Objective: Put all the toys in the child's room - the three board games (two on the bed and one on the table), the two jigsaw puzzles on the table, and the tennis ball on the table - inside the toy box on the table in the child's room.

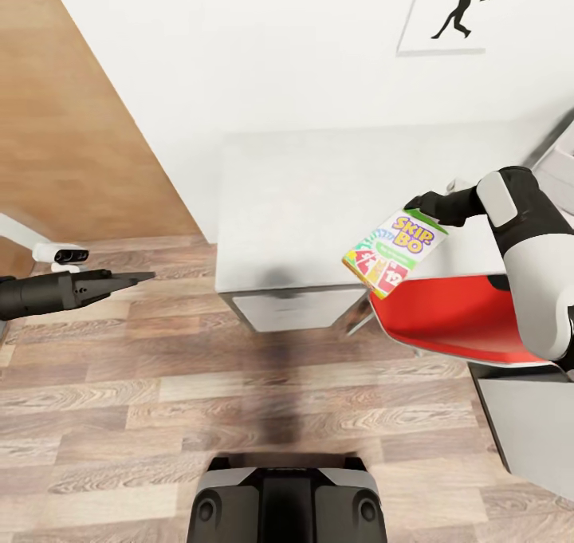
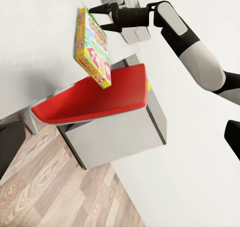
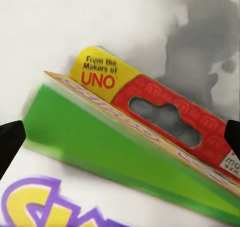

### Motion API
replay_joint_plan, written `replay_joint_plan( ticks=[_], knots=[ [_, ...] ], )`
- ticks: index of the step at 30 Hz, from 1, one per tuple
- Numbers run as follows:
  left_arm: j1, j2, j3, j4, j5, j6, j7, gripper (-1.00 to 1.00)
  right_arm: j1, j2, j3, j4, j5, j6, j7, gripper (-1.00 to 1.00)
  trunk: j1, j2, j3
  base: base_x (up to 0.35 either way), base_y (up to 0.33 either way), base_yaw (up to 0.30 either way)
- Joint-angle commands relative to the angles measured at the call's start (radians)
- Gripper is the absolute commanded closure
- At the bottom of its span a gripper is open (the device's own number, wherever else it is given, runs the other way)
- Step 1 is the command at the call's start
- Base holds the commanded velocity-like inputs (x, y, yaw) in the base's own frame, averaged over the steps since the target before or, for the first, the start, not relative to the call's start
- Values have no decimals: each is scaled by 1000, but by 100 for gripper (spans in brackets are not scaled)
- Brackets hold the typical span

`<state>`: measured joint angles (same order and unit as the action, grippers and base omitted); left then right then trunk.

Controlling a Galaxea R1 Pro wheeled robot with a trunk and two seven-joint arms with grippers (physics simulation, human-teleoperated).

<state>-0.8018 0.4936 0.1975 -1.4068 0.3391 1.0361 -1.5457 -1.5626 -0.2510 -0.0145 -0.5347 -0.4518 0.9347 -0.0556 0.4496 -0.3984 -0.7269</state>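
At 3 o'clock above the table (image 1: 319, 176): right gripper (image 1: 421, 206) is gripping Skip-Bo (image 1: 394, 253). At 9 o'clock: left gripper (image 1: 135, 277) is hanging wide open, empty.

In front of me runs the long white table (image 1: 319, 176), its top bare at this left end. Under its near edge sits a drawer unit (image 1: 299, 308), standing on the wood-plank floor (image 1: 119, 415).

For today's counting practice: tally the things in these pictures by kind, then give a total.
Board games: 1, the Skip-Bo box in the right gripper
Red chairs: 1
White tables: 1
Wall pictures: 1
Grippers: 2, counting the left gripper
Total: 6
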Motion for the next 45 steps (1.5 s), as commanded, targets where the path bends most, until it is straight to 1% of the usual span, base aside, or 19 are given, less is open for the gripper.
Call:
replay_joint_plan(
  ticks=[1, 19, 31, 45],
  knots=[
    [-1, 0, 0, 0, 0, 10, -4, -100, -1, 0, -2, -1, -8, 4, -6, -100, 0, -2, -1, -60, 101, 0],
    [-1, 0, 1, 0, 0, 11, -4, -100, 1, 0, -2, -1, -8, 4, -4, -100, 0, -2, -1, -79, 105, 0],
    [-1, 0, 2, 0, 0, 11, -4, -100, 3, -1, -2, -1, -8, 4, -4, -100, 0, -2, -1, -81, 54, 0],
    [-1, 0, 1, 3, 0, 11, -4, -100, 4, -1, -2, -2, -8, 4, -4, -100, 0, -2, 1, -25, 45, -12]
  ],
)
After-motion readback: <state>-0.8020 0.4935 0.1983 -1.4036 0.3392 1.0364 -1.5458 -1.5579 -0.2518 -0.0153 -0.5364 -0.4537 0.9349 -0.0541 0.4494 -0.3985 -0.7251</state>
